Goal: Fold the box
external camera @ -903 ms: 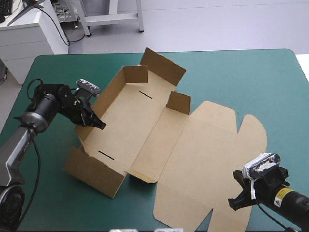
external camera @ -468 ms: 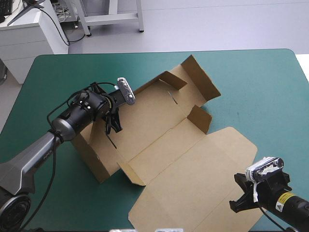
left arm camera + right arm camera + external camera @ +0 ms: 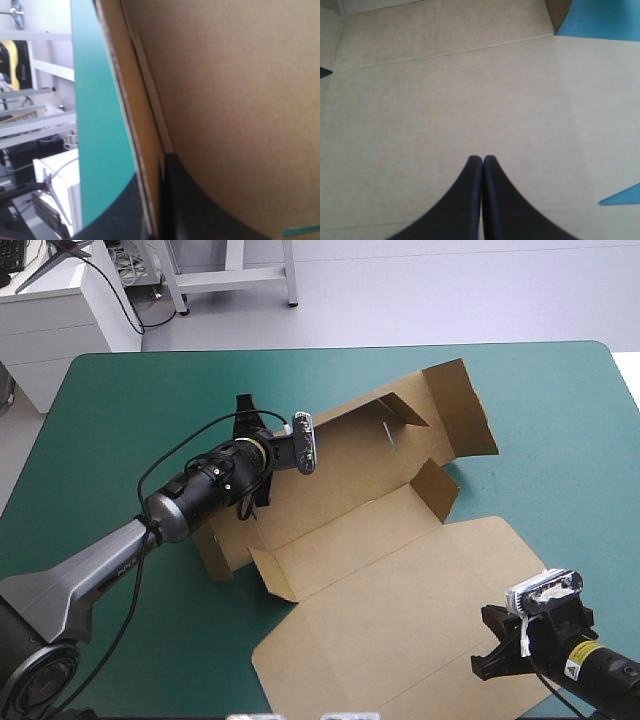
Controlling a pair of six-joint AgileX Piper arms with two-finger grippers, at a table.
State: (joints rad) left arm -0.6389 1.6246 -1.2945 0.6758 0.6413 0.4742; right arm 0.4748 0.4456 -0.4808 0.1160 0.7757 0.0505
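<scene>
The box [image 3: 350, 520] lay near the middle of the tabletop [image 3: 560, 440], turned at an angle to its edges and only half made. Its floor was down on the teal-green cover, the lid [image 3: 400, 640] spread flat toward the near right corner, and a far end flap [image 3: 462, 408] stood up, leaning outward.

The left tool [image 3: 252, 498] had reached to the box's far long wall and was clenched on it. From its own camera I could see the brown sheet running edge-on between the two black fingers, with board filling one side and the cover the other. That grip looked meant to hold the wall upright, so that its top strip could be turned in over the end tabs; the wall leaned a little and did not look tucked.

The right tool [image 3: 482, 159] sat at the lid's near edge with its fingers pressed together into one point and nothing between them. It hung over bare board, and the tips did not touch it. My guess was that it was simply waiting while the other arm worked the wall.

As I judged it, the folding was well short of done: one long wall in hand, the small corner tabs [image 3: 438, 488] loose, the lid untouched.
</scene>
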